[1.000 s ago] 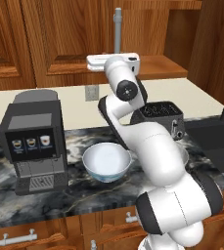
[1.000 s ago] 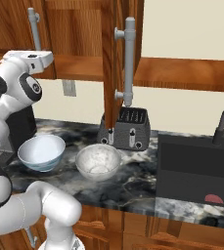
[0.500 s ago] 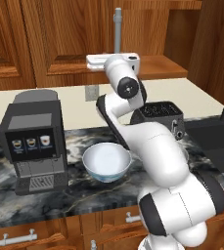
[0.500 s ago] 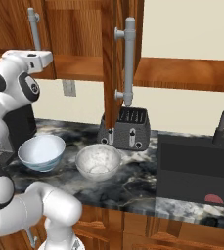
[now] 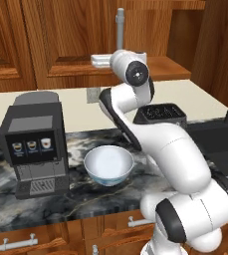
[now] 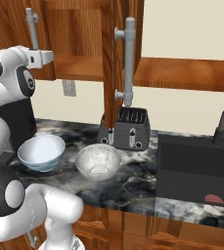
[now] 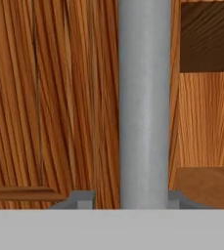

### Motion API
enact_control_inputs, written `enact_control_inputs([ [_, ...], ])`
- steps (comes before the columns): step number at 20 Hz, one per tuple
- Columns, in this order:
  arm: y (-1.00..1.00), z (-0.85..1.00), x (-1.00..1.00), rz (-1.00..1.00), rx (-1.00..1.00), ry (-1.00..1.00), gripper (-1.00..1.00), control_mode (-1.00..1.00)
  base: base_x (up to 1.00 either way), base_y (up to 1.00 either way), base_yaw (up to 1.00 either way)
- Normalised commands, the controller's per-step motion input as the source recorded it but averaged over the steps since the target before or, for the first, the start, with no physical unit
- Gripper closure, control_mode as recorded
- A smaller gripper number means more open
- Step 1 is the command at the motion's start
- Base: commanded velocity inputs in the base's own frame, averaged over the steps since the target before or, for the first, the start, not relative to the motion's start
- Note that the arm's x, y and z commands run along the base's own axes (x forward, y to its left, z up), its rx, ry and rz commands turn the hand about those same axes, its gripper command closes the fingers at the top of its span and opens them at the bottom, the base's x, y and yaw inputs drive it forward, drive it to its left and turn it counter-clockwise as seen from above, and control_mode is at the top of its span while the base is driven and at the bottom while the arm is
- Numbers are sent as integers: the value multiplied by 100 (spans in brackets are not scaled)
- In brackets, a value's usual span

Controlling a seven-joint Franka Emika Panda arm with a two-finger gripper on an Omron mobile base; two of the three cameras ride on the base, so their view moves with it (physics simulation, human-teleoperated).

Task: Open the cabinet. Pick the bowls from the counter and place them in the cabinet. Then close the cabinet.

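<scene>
While two round bowls [image 6: 98, 161] sat on the dark marble table [image 6: 133, 180], the tool [image 7: 118, 199] gripped the cabinet's [image 6: 79, 29] vertical grey bar handle [image 7: 144, 97].

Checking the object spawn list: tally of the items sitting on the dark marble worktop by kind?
Bowls: 2, a white bowl with blue outside and a speckled grey stone-like bowl
Black coffee machine: 1
Dark grey toaster: 1
Total: 4
</scene>
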Motion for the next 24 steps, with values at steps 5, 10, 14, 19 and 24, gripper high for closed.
enact_control_inputs([
  [5,26,-19,-9,0,0,8,100,-100,0,0,0],
  [10,63,-39,-22,-1,0,10,100,-100,0,0,0],
  [14,80,-40,-25,-3,0,10,100,-100,0,0,0],
  [19,91,-46,-32,-4,0,10,100,-100,0,0,0],
  [24,100,-76,-47,0,-2,1,100,-100,0,0,0],
])
